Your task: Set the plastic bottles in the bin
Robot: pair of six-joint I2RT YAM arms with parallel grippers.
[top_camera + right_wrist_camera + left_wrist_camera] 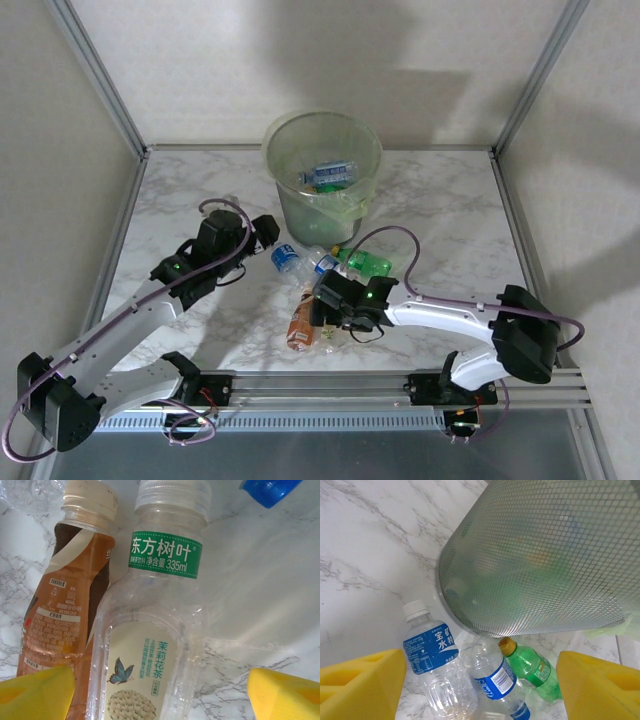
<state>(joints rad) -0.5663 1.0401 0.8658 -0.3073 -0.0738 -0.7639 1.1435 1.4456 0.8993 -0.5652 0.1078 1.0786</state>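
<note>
clear green-banded bottle (150,640), brown-labelled bottle (57,610), pale-green bin (322,212)

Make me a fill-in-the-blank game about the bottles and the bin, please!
1. The bin is pale ____.
2. In the left wrist view, the green bottle has a ____ cap.
3. The white-capped bottle beside it wears a ____ label.
4. In the right wrist view, the clear bottle shows a ____ on its label.
Missing words: green; yellow; blue; butterfly.
</note>
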